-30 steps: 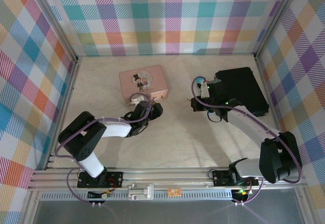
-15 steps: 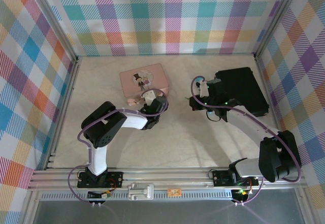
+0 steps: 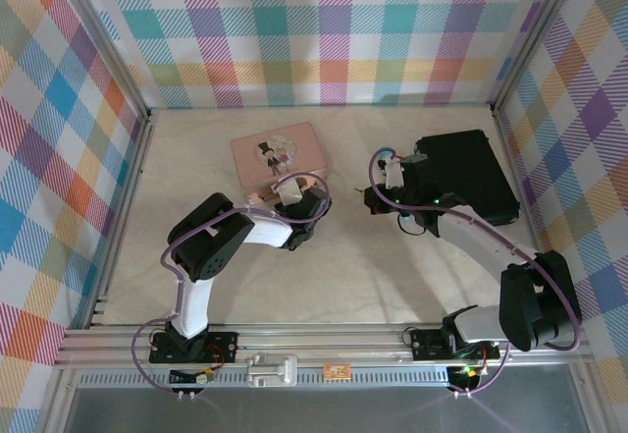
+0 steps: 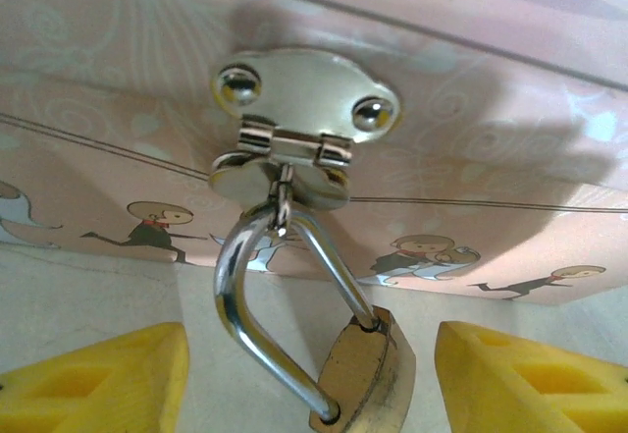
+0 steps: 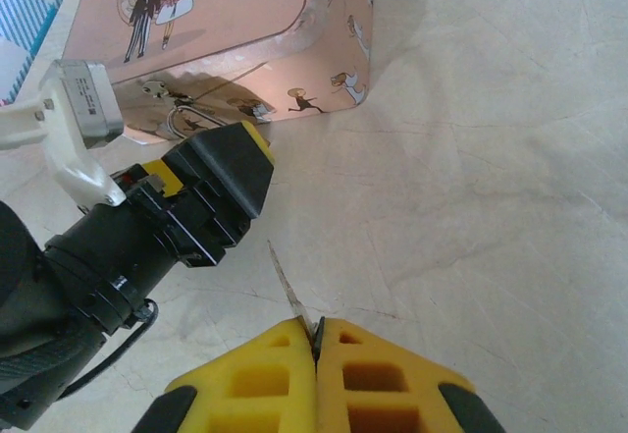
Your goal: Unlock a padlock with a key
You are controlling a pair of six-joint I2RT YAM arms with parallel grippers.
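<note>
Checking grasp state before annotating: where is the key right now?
In the right wrist view, the key is pinched in the right end effector, its blade pointing toward the pink tin.

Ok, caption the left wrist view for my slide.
Open left gripper straddling the padlock, whose shackle hangs from the hasp of the tin.

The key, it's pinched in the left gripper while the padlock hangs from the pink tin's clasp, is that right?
Not quite. The key is pinched in the right gripper, not the left; the right wrist view shows its thin blade sticking out between the closed fingers. The padlock does hang from the pink tin's clasp.
</note>
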